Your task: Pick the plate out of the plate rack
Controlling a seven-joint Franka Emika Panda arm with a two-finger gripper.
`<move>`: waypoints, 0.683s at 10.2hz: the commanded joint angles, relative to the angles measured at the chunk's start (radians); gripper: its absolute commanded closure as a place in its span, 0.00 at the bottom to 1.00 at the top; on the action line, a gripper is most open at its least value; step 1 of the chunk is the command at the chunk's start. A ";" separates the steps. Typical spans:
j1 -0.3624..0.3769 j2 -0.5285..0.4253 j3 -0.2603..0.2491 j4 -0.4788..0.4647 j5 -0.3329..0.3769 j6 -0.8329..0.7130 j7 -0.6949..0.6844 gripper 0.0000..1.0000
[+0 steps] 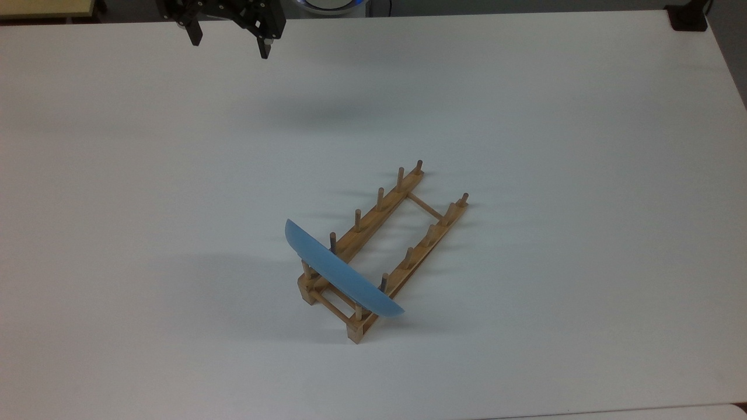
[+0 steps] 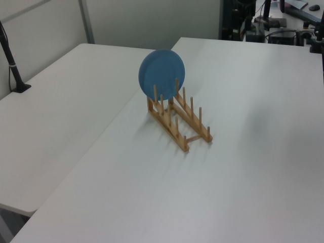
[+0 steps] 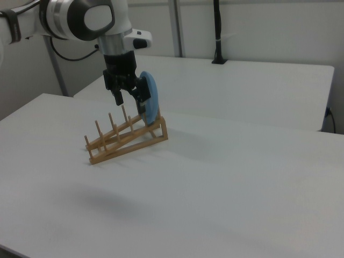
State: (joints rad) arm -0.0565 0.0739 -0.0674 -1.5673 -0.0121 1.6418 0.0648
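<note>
Top view: we find the gripper (image 1: pixel 230 46) at the upper left of the frame, above the far edge of the white table (image 1: pixel 525 116), with its two fingers spread wide and nothing between them. We locate the plate rack (image 1: pixel 382 251) near the middle of the table, well apart from the gripper, its two wooden rails running diagonally from the top view's lower left to its upper right. We see the plate (image 1: pixel 341 271) standing on edge in the slot at the lower-left end of the rack, set crosswise between the pegs of both rails. In the left view, the plate (image 2: pixel 162 74) presents its round blue face and stands nearly upright at the far end of the plate rack (image 2: pixel 178 120); the remaining pegs toward the camera carry nothing. In the right view, the gripper (image 3: pixel 130 97) hangs from the white arm (image 3: pixel 80 19) and overlaps the plate (image 3: pixel 150 101) in the picture, while the top view places the two well apart. The plate rack (image 3: pixel 126 141) rests flat on the table (image 3: pixel 226 188) in the right view.
</note>
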 commanded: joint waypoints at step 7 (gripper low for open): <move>0.001 0.015 -0.005 0.018 0.012 -0.013 -0.074 0.00</move>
State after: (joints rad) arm -0.0585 0.0837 -0.0674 -1.5673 -0.0122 1.6417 0.0590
